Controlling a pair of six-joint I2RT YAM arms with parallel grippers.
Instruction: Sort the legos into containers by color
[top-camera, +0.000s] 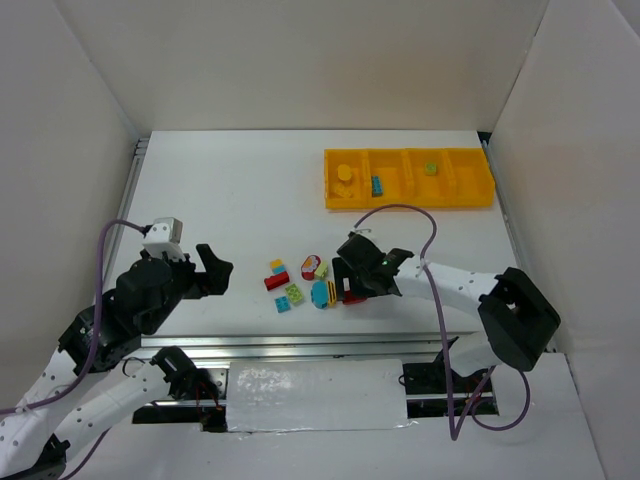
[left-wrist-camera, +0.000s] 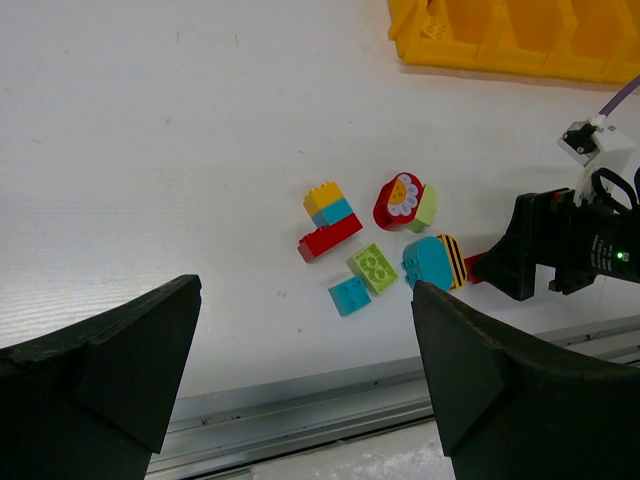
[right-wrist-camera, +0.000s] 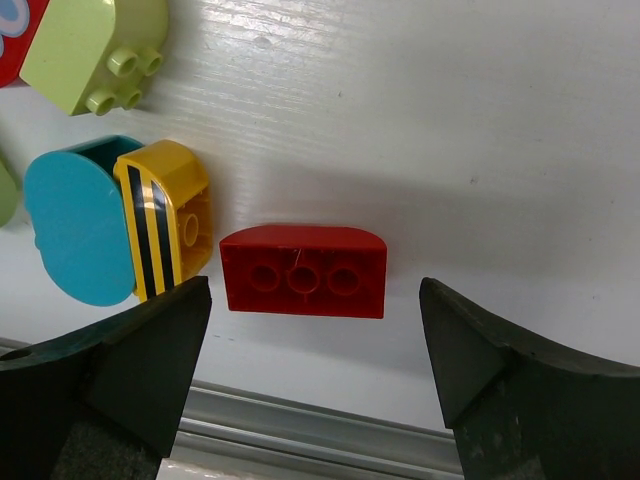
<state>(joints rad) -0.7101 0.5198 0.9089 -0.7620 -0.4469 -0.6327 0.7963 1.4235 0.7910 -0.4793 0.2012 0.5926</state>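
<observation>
The yellow tray (top-camera: 408, 178) lies at the back right; its compartments hold a yellow (top-camera: 345, 175), a blue (top-camera: 377, 185) and a green brick (top-camera: 431, 168). Several loose legos lie mid-table: a yellow-blue-red stack (top-camera: 277, 273), a red flower piece (top-camera: 311, 265), a green plate (top-camera: 294, 293), a blue plate (top-camera: 284, 305) and a blue-and-striped-yellow piece (top-camera: 322, 294). My right gripper (top-camera: 350, 285) is open, low over a red brick (right-wrist-camera: 303, 272) that lies on its side between the fingers (right-wrist-camera: 150, 340), untouched. My left gripper (top-camera: 215, 270) is open and empty, left of the pile.
The table's metal front rail (right-wrist-camera: 330, 430) runs just below the red brick. In the left wrist view the pile (left-wrist-camera: 373, 267) lies ahead, the right gripper (left-wrist-camera: 530, 260) at its right and the tray's corner (left-wrist-camera: 430, 40) at the top. White walls enclose the table.
</observation>
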